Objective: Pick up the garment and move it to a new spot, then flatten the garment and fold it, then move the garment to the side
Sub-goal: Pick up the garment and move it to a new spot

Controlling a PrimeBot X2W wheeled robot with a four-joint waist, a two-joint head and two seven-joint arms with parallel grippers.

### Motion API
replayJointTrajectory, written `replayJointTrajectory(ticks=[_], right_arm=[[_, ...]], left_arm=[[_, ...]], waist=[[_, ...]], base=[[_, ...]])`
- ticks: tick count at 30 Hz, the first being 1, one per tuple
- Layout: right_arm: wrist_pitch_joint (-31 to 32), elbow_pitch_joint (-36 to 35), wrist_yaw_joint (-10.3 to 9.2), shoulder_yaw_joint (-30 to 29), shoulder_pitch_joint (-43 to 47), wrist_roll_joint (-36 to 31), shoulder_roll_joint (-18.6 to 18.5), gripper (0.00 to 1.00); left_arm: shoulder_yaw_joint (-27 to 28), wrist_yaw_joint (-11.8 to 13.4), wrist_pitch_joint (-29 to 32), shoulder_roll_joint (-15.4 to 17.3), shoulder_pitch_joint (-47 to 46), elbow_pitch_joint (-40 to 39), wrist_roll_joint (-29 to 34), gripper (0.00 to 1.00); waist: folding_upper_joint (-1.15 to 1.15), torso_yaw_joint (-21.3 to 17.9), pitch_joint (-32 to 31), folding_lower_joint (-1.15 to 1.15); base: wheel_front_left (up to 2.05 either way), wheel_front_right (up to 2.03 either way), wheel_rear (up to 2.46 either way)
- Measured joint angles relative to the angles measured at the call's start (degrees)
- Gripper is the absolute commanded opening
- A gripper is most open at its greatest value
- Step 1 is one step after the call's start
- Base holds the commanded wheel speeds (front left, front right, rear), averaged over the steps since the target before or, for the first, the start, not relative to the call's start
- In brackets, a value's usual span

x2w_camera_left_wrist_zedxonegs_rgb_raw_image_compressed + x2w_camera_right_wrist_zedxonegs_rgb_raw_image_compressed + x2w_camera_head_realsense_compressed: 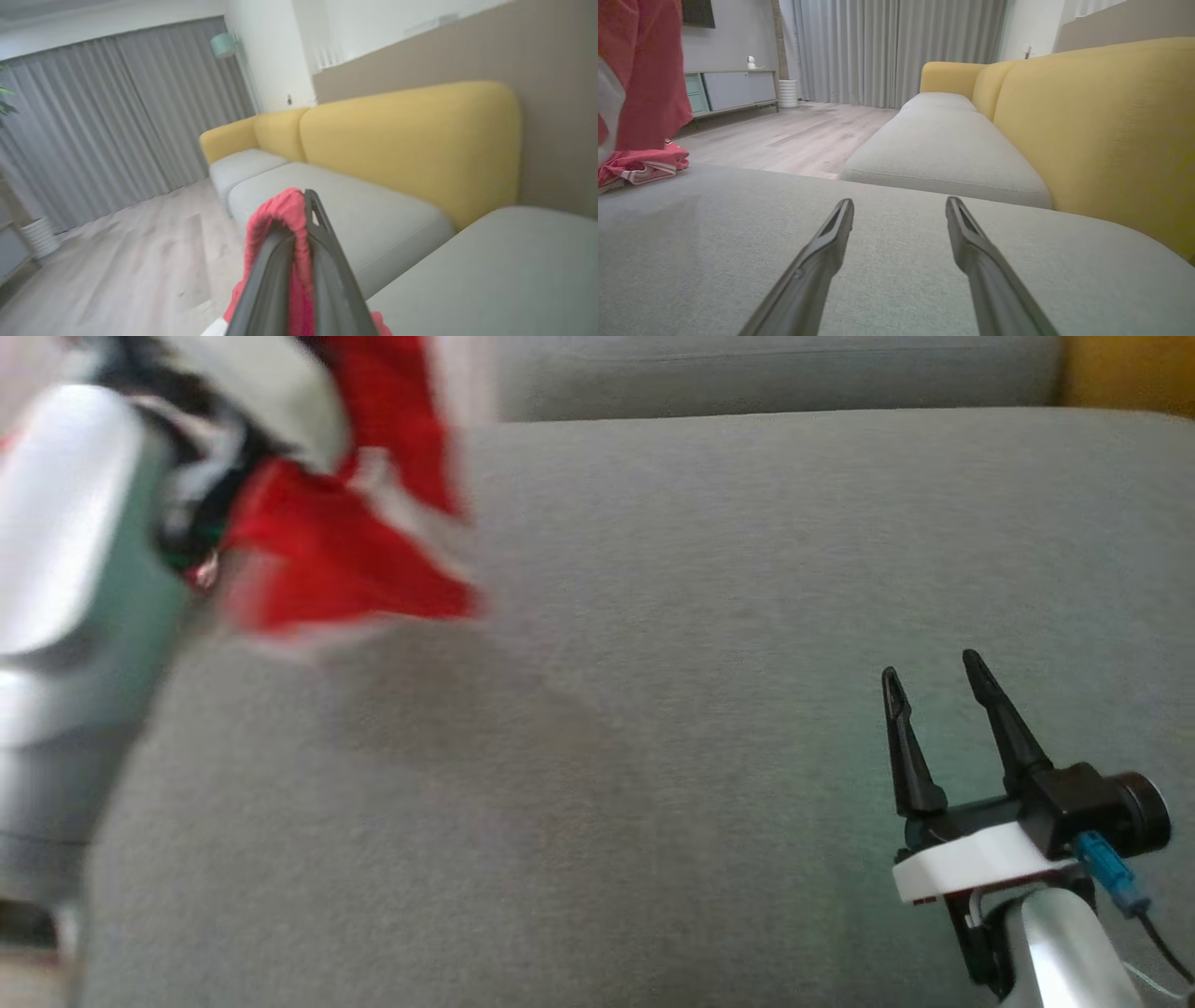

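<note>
While the left claw (299,219) clamps the garment (275,210), the right claw (931,665) stands wide.

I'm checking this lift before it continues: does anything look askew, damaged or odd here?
Nothing damaged. The red garment hangs bunched from the left gripper, which is shut on a fold, while its lower end hangs free above the grey cushion, so it is fully lifted.
</note>
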Motion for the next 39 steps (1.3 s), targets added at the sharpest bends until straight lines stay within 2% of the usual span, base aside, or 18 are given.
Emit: replayJointTrajectory(ticks=[6, 10, 14, 17, 23, 24, 25, 26, 27, 28, 34, 39], right_arm=[[-0.3, 0.8, 0.00, -0.6, 0.0, 0.8, 0.0, 1.00], [-0.6, 1.1, 0.00, -1.6, 0.0, 0.9, 0.0, 1.00], [-0.7, 1.1, 0.00, -1.5, -0.1, 0.9, 0.0, 1.00], [-1.1, 1.1, 0.00, -1.4, -0.3, 1.4, 0.0, 1.00], [-1.1, 1.4, 0.00, -1.1, -1.7, 1.4, 0.0, 1.00], [-1.1, 1.6, 0.00, -1.1, -1.7, 1.4, 0.0, 1.00], [-1.1, 1.8, 0.00, -1.1, -1.7, 1.4, 0.0, 1.00], [-1.1, 2.0, 0.00, -1.1, -1.7, 1.4, 0.0, 1.00], [-1.1, 2.2, 0.00, -1.1, -1.7, 1.4, 0.0, 1.00], [-1.1, 2.3, 0.00, -1.0, -1.7, 1.3, 0.0, 1.00], [-1.1, 2.4, 0.00, -0.8, -1.6, 1.2, 0.0, 1.00], [-1.1, 2.5, 0.00, -1.0, -1.1, 0.7, 0.0, 1.00]], left_arm=[[0.0, 2.4, -2.6, -8.0, 4.2, -1.3, -5.5, 0.00], [-0.1, 4.4, -4.3, -11.3, 12.0, 0.4, -8.4, 0.00], [0.6, 6.7, -6.8, -11.2, 19.4, 6.7, -10.3, 0.00], [1.2, 7.6, -9.1, -10.0, 23.1, 12.0, -10.4, 0.00], [4.5, 8.6, -15.4, -8.0, 24.2, 18.1, -10.4, 0.00], [4.7, 8.6, -16.3, -8.0, 24.2, 18.8, -10.5, 0.03], [5.0, 8.6, -17.2, -8.1, 24.3, 19.4, -10.7, 0.35], [5.4, 8.5, -18.1, -8.2, 24.3, 19.9, -10.9, 0.76], [5.7, 8.5, -19.1, -8.3, 24.4, 20.2, -11.2, 0.76], [5.8, 8.3, -20.0, -8.5, 24.5, 20.8, -11.3, 1.00], [5.8, 6.9, -24.7, -10.8, 27.4, 20.9, -11.2, 1.00], [5.8, 6.6, -26.2, -10.9, 31.7, 17.5, -10.0, 1.00]], waist=[[0.00, -4.1, -0.4, 0.01], [0.00, -5.2, 0.6, 0.02], [0.00, -5.7, 2.2, 0.01], [0.00, -6.0, 3.7, 0.02], [0.00, -5.9, 6.2, 0.02], [0.00, -5.8, 6.3, 0.02], [0.00, -5.6, 6.4, 0.02], [0.00, -5.4, 6.4, 0.02], [0.00, -5.2, 6.3, 0.02], [0.00, -5.0, 6.1, 0.02], [0.00, -3.8, 4.3, 0.02], [0.00, -2.6, 2.0, 0.01]], base=[[0.00, 0.00, 0.00], [0.00, 0.00, 0.00], [0.00, 0.00, 0.00], [0.00, 0.00, 0.00], [0.00, 0.00, 0.00], [0.00, 0.00, 0.00], [0.00, 0.00, 0.00], [0.00, 0.00, 0.00], [0.00, 0.00, 0.00], [0.00, 0.00, 0.00], [0.00, 0.00, 0.00], [0.00, 0.00, 0.00]])
